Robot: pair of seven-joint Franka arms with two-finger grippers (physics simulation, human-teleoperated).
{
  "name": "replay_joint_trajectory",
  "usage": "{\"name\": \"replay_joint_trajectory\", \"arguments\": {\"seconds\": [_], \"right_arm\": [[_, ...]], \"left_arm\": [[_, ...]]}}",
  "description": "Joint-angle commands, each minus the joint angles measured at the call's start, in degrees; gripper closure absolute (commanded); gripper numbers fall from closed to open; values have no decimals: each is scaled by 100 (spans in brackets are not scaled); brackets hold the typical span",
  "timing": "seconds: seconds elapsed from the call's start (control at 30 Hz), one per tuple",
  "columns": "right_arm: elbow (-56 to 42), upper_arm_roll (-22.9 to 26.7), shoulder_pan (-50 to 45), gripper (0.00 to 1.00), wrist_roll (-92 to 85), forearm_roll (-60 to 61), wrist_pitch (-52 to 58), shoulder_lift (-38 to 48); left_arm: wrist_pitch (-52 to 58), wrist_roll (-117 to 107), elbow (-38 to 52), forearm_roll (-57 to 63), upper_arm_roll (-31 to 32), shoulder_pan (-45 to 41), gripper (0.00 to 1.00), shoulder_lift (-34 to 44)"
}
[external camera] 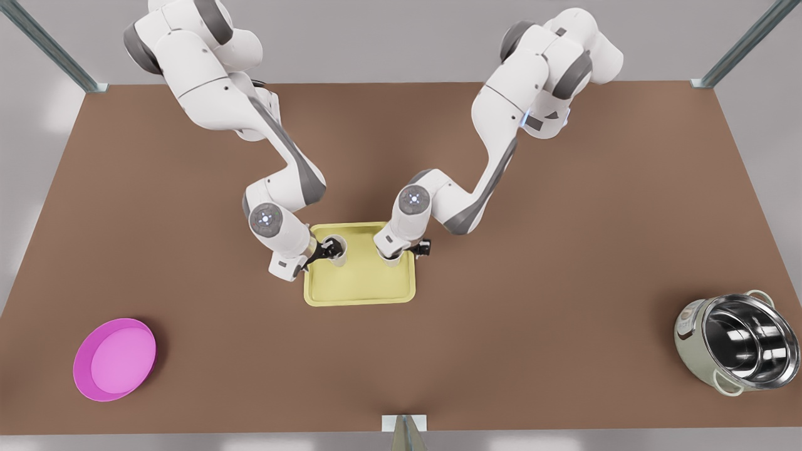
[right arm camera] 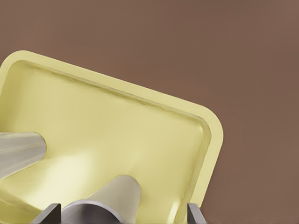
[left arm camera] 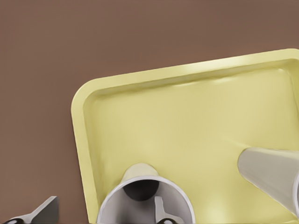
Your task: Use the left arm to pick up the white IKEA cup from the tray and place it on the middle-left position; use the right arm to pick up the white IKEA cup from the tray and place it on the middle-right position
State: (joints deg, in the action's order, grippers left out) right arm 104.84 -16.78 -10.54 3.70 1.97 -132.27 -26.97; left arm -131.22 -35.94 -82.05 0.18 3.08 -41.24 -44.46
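A pale-yellow tray [external camera: 360, 288] lies at the table's centre with two white cups standing about midway between its far and near edges. My left gripper [external camera: 322, 252] is open at the cup [external camera: 336, 248] on the front view's left. In the left wrist view one finger [left arm camera: 161, 212] is inside this cup [left arm camera: 135, 186] and the other finger [left arm camera: 44, 210] is outside it. My right gripper [external camera: 404, 252] is open above the other cup [external camera: 393, 260], which it mostly hides. In the right wrist view its fingers [right arm camera: 196, 212] flank that cup [right arm camera: 117, 196] without gripping it.
A pink bowl [external camera: 114, 358] sits at the near corner on the front view's left. A steel pot in a pale cooker [external camera: 739, 343] stands near the front view's right edge. Bare brown table [external camera: 532, 313] surrounds the tray.
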Motion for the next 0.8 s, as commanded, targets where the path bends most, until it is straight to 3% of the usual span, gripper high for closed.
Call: {"name": "replay_joint_trajectory", "arguments": {"seconds": [0.0,0.13,0.23,0.3,0.43,0.53,0.57,0.67,0.77], "right_arm": [[72,0,0,0,-159,-3,-124,-37],[283,0,8,0,-159,-12,-98,-37],[450,35,-9,0,-150,-214,-89,-37],[520,35,-36,0,-142,-214,-89,-37],[538,26,-159,0,-62,-214,-89,-45],[555,17,-159,1,-71,-214,-98,-116],[555,26,-150,7,-97,-214,-115,-142],[547,26,-141,40,-133,-214,-115,-151],[511,26,-141,60,-115,-214,-62,-142]], "left_arm": [[-360,-968,5,26,0,-7,0,-71],[-369,-968,40,26,0,2,4,-89],[-360,-1012,75,-9,-9,11,49,-71],[-351,-1021,75,-36,-9,11,65,-71],[-281,-1038,75,-36,-9,11,79,-36],[272,-1065,58,-62,0,2,79,368],[650,-1012,-4,-36,-18,46,79,623],[861,-221,-979,8,-26,863,79,1651],[835,1518,-1085,26,-571,1531,78,1722]]}}
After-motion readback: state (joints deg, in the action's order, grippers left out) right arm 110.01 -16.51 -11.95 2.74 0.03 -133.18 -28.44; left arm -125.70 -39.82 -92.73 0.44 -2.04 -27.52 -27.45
